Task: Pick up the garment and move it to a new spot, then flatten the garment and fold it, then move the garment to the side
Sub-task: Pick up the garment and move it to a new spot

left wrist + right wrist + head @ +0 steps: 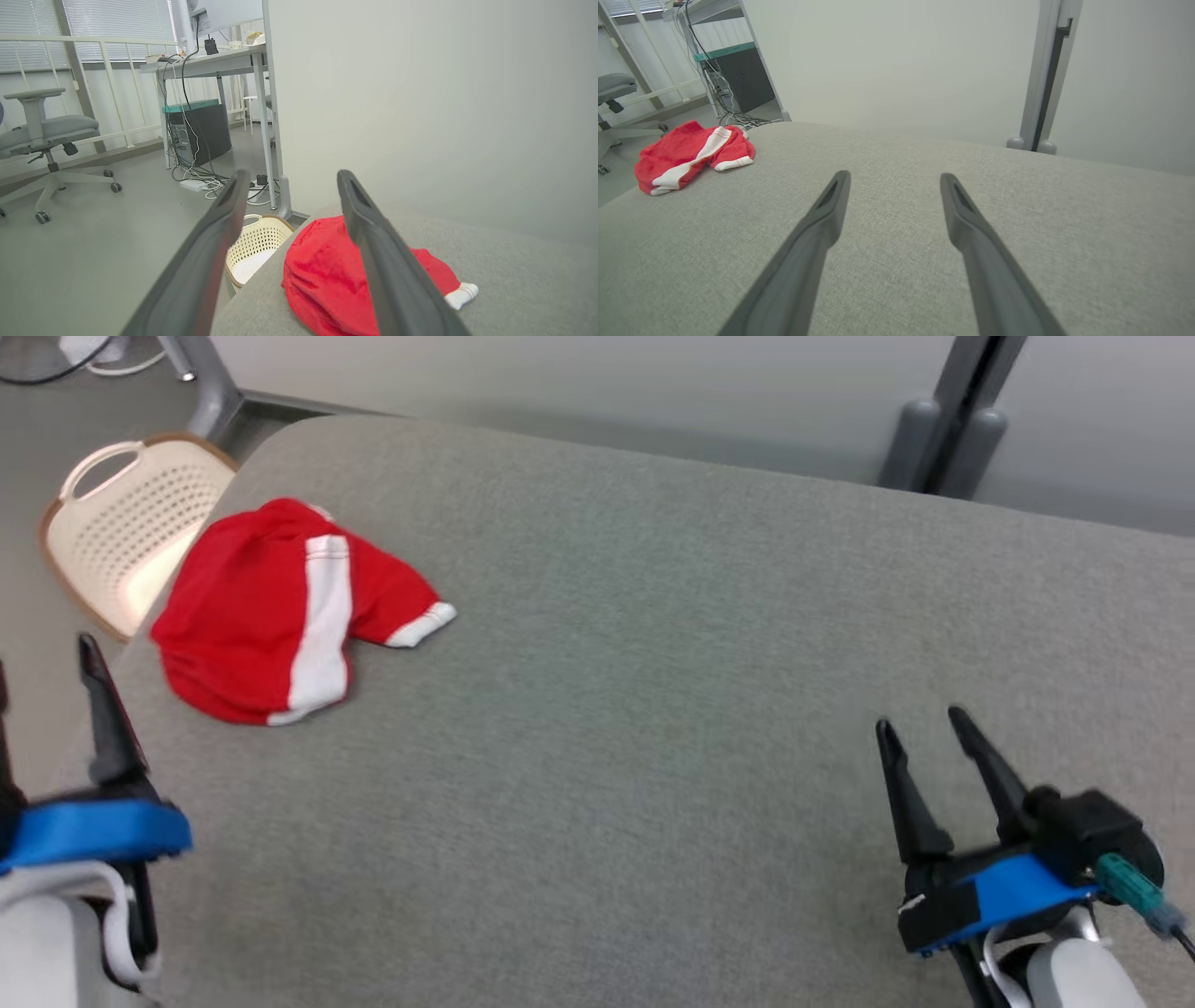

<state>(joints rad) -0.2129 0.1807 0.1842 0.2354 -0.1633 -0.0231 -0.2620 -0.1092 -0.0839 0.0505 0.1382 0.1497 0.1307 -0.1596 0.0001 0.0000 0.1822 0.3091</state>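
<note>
Garment (252,616) is red with a wide white stripe and a white band on one leg end. It looks like a pair of little shorts. It lies in a lumpy heap on the grey cloth tabletop (653,663), close to the far left corner and right by the left edge.

Down on the floor (93,261), just past that left edge, sits a cream basket (131,532) with lots of small holes and a handle.

The left gripper (45,653) hangs at the near left edge of the tabletop, near the garment but not touching it. In the left wrist view its two dark fingers (205,261) stand wide apart with nothing held, and the red heap shows beyond them.

The right gripper (920,719) is over by the near right corner, well apart from the garment. Its fingers (971,242) are spread wide too and hold nothing, with grey cloth under them.

Behind the far edge is a pale wall (901,60). Off to the left stand a desk (205,63) with many cables and a grey office chair (42,130).
</note>
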